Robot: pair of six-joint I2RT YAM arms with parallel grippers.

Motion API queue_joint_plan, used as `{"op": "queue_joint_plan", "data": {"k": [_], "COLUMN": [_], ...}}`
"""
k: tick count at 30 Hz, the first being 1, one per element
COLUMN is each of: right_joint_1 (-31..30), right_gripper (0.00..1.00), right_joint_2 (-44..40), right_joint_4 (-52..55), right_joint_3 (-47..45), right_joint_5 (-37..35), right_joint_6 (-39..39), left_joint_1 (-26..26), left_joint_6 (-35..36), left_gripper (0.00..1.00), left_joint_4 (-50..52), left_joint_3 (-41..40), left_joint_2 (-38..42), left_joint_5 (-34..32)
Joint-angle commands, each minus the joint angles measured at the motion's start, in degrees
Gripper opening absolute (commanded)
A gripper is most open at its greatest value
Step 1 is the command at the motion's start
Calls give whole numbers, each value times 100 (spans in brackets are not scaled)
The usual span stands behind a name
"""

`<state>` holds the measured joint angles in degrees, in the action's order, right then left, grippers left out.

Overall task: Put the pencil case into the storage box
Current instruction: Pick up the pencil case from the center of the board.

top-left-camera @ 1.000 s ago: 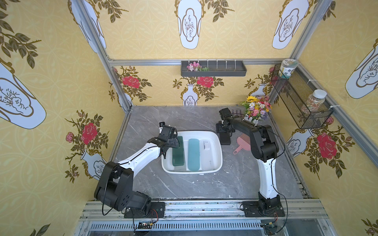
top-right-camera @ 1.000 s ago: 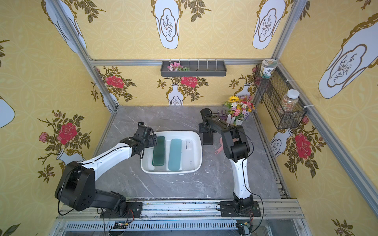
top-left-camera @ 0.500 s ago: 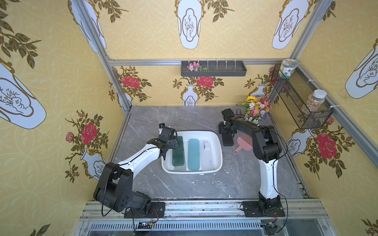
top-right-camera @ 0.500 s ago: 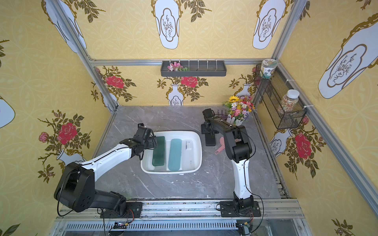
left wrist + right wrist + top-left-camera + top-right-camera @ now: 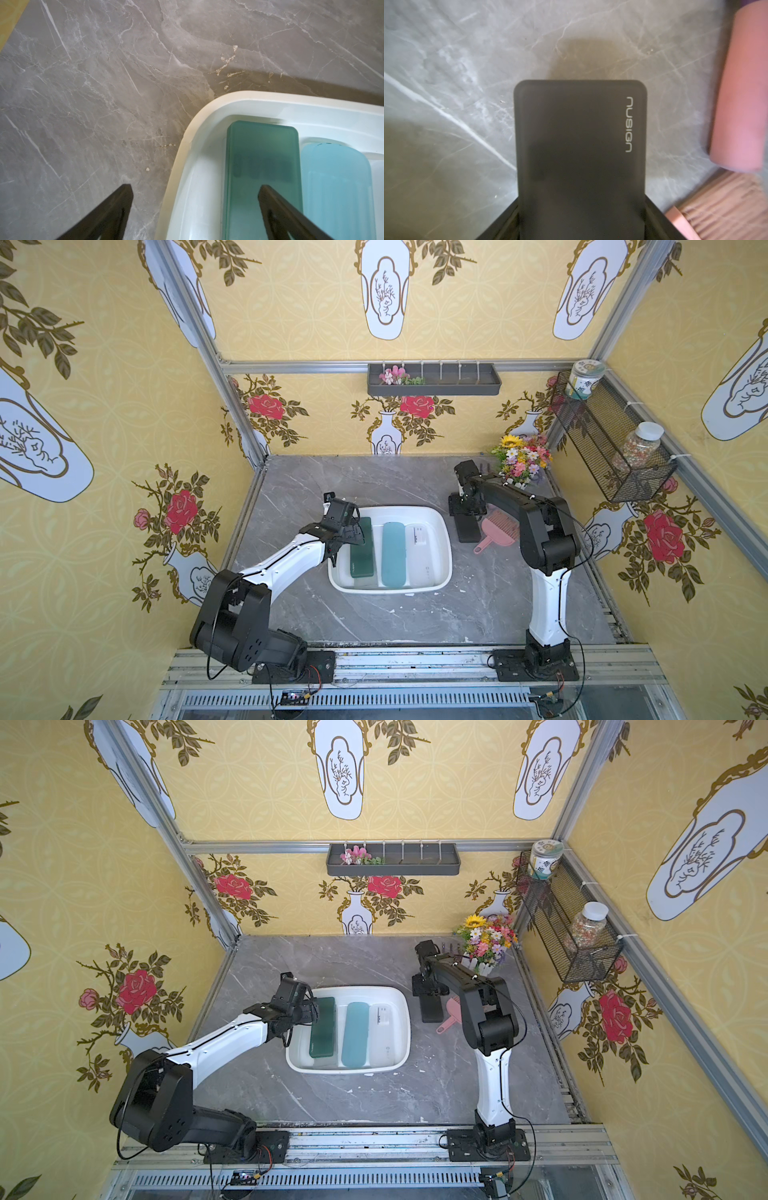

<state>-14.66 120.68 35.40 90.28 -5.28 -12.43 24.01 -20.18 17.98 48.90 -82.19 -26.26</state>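
Note:
The white storage box [image 5: 386, 590] [image 5: 345, 1070] sits mid-table and holds a dark green case [image 5: 361, 549] [image 5: 261, 158], a teal case [image 5: 392, 553] [image 5: 336, 182] and a white case [image 5: 422, 551]. A black pencil case [image 5: 468, 529] [image 5: 432, 1009] [image 5: 579, 145] hangs a little above the table just right of the box. My right gripper [image 5: 465, 510] [image 5: 581, 207] is shut on its far end. My left gripper [image 5: 352, 530] [image 5: 195, 187] hangs open astride the box's left rim [image 5: 187, 133], one finger above the green case, holding nothing.
A pink dustpan [image 5: 498, 526] [image 5: 741, 104] lies right beside the black case. A flower bunch [image 5: 521, 460] stands in the back right corner. A black wire basket [image 5: 611, 448] with jars hangs on the right wall, and a grey tray [image 5: 434, 379] on the back wall.
My right gripper has closed onto the black pencil case and shifted slightly toward the front. The left arm has barely moved and stays open.

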Motion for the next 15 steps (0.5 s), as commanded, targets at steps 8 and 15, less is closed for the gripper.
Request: {"op": "queue_joint_plan", "data": {"k": [8, 15], "right_joint_1": [-61, -250], "right_gripper": [75, 75], "right_joint_2": [-415, -758], "right_joint_4": [378, 727], "right_joint_3": [14, 161], "right_joint_5": [-9, -123], "right_joint_6": [-128, -182], "left_joint_1": [-2, -2], "left_joint_6": [-3, -21], "left_gripper": [100, 100], "left_joint_4": [-276, -391], "left_joint_3": [-204, -276], "left_joint_2": [71, 89], "left_joint_5": [145, 209]}}
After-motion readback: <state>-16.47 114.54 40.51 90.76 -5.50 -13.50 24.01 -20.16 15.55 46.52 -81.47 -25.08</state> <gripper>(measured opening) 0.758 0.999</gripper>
